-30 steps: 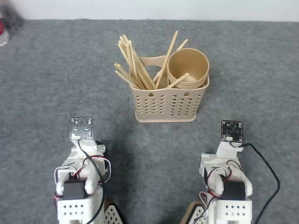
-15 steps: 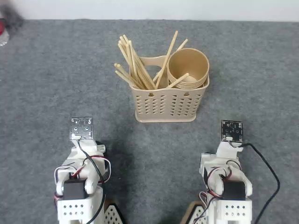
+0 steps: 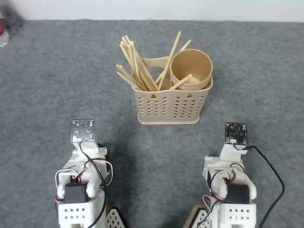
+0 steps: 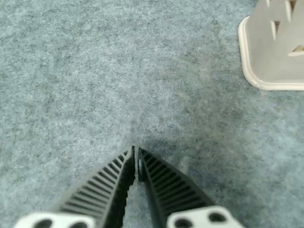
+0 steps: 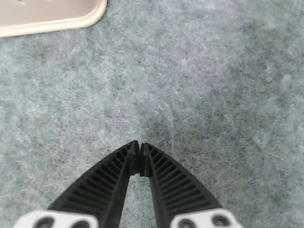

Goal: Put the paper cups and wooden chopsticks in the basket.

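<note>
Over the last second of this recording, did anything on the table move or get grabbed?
Nothing visibly changed. The paper cups and chopsticks stay in the basket. The left tool and right tool stay shut, holding nothing, drawn back from it.

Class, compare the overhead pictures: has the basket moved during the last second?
No. The basket sits at the same spot, measured against the far edge of the grey mat. The chopsticks and paper cups inside it are unchanged.
</note>
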